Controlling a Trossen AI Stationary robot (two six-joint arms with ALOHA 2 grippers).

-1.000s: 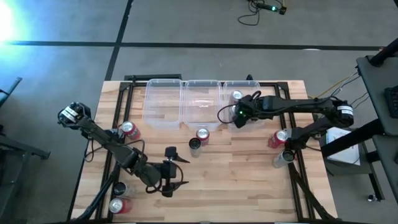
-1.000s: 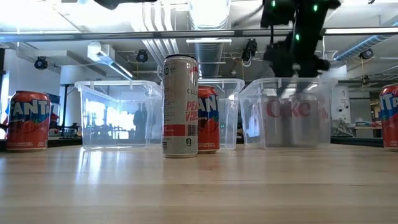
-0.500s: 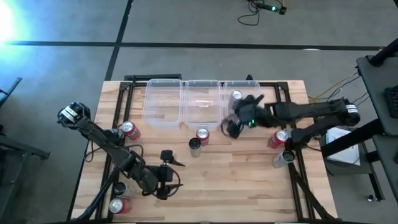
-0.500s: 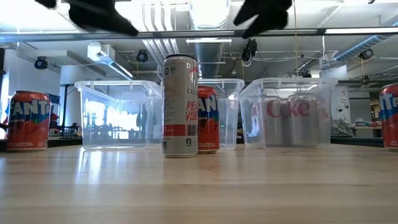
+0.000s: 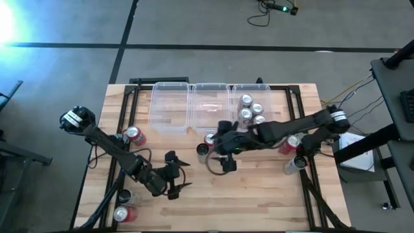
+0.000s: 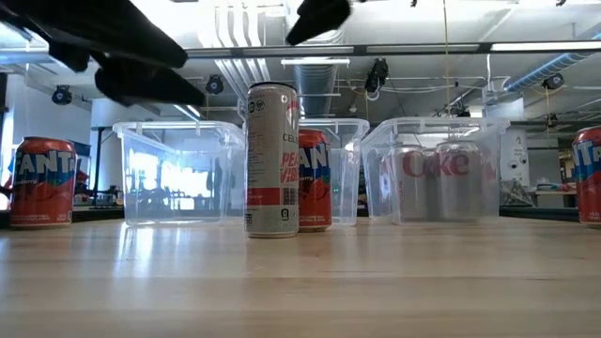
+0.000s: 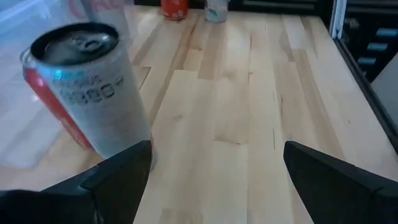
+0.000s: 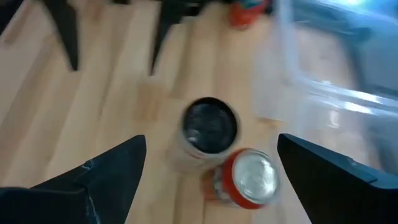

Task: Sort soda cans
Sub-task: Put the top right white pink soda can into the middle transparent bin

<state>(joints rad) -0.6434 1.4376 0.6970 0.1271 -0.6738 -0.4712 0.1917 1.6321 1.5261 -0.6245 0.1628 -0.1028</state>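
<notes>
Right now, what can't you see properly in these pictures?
- Low view: the Diet Coke cans are hazy behind the clear bin's wall.
- Low view: a Fanta can is cut off by the picture's edge.
- Right wrist view: the red can is blurred, so its label is unreadable.
- High view: can labels are too small.

Four silver cans (image 5: 251,109) sit in the rightmost clear bin (image 5: 266,91).

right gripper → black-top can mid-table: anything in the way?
Nothing visible stands between them. The right gripper is open above bare wood just short of the black-top can. A red can stands right against that can's side, which could crowd one finger on the approach.
</notes>
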